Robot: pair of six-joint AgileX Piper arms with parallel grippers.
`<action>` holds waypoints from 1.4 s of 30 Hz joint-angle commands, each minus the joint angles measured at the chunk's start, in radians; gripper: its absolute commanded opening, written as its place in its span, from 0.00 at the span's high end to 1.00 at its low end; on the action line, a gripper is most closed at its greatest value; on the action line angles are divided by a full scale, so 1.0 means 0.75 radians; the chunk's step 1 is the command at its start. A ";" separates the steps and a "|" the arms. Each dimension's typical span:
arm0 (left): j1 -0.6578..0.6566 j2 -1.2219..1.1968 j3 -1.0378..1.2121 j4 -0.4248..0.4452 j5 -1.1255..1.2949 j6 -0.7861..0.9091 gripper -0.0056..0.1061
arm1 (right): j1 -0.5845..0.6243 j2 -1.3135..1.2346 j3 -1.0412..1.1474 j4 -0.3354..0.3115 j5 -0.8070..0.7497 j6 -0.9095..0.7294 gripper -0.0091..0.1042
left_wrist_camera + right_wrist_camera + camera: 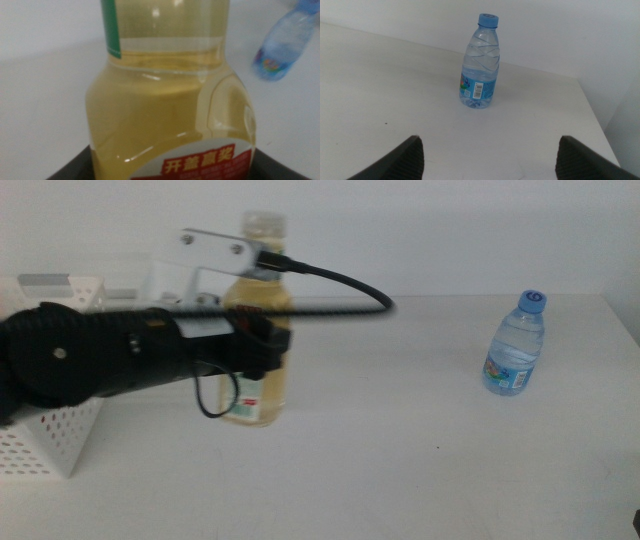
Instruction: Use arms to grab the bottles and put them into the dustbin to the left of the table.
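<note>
Middle view: left arm comes in from the left, its gripper point(262, 350) at the yellow juice bottle point(262, 395), which is held upright off the table point(400, 470) just beside the white dustbin point(55, 445). Arm and cable cover the bottle's mid-section, so contact isn't readable from here. Left wrist view is filled by the bottle body; dark jaw edges show either side of its base, so the bottle sits between the fingers, and they are clamped on it. Right gripper point(487, 160) waits off to the right with fingers spread wide and nothing in them, facing the small water bottle point(480, 65), which stands upright and well apart from both the juice bottle and the dustbin. No red can visible in any view. Judgement: juice bottle pickup is in hand, nothing seen in the dustbin yet (its inside is mostly hidden by the arm). Risks: bottle is tall, full-looking and smooth, and the hold looks fairly high on the body, so a weak squeeze could let it slip or swing in the air. Dustbin is close, so a low carry could knock the bottle's base against the rim or shove the dustbin. The looped cable hangs near the label and could snag.
</note>
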 commanded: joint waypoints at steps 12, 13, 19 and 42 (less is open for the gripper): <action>0.526 -0.080 -0.396 0.578 0.698 -0.600 1.00 | -0.005 -0.036 -0.009 -0.009 -0.102 -0.006 0.30; 0.571 -0.070 -0.452 0.573 0.760 -0.582 1.00 | -0.005 -0.036 -0.009 -0.009 -0.102 -0.006 0.30; 0.814 0.036 -0.749 0.566 0.989 -0.525 1.00 | -0.005 -0.036 -0.009 -0.009 -0.102 -0.006 0.30; 1.058 0.618 -1.187 0.682 1.423 -0.331 1.00 | -0.005 -0.036 -0.009 -0.009 -0.102 -0.006 0.30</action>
